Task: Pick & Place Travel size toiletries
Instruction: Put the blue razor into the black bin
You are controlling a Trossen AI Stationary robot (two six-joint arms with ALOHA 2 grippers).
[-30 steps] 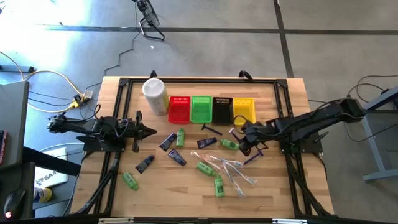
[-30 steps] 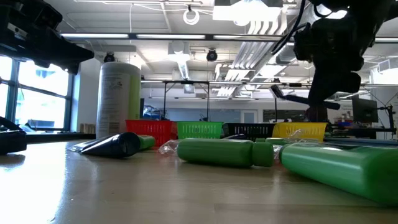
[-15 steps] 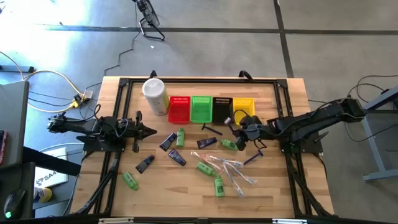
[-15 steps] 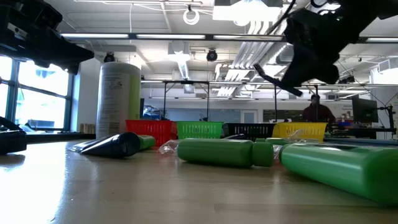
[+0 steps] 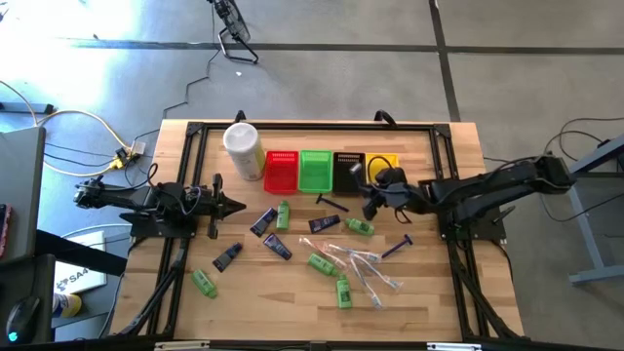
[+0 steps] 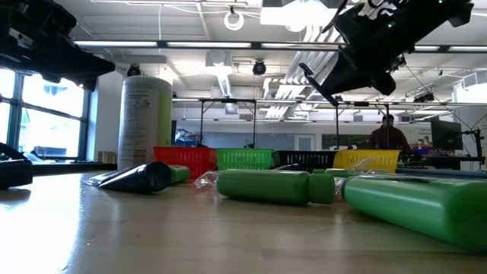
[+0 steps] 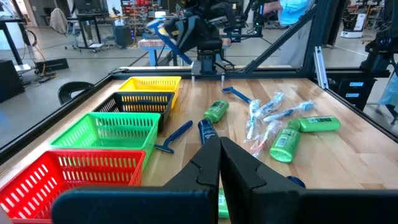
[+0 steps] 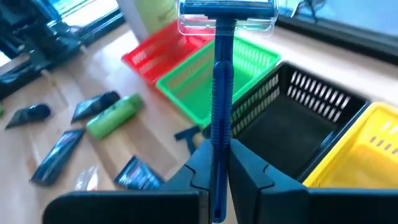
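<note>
My right gripper (image 5: 368, 191) hangs above the table by the black basket (image 5: 345, 168), shut on a blue razor (image 8: 219, 81). The razor's clear-capped head (image 8: 227, 15) points toward the baskets. In the low view that gripper (image 6: 335, 80) is high up, with the razor (image 6: 313, 82) sticking out. Green mini bottles (image 5: 321, 263), dark tubes (image 5: 276, 246), wrapped sticks (image 5: 366, 265) and a second blue razor (image 5: 397, 248) lie flat on the table. My left gripper (image 5: 234, 206) waits shut over the table's left side. My right gripper pinches the blue razor's handle (image 8: 217, 134) between its two fingers, at the end away from the head. The handle runs along the fingers and sticks out past their tips. The razor is lifted clear of the table, slanting toward the far side, its head leading.
Red (image 5: 281, 172), green (image 5: 315, 171), black and yellow (image 5: 383, 166) baskets stand in a row at the far side, with a tall white canister (image 5: 243, 149) to their left. A dark razor (image 5: 331, 203) lies just before the baskets. Bare wood shows along the near edge.
My right gripper has risen and moved toward the far edge and slightly left, from above the scattered items to the black basket, carrying the razor. It has tipped so the razor points toward the baskets. The blue razor it had hovered over stays on the table.
</note>
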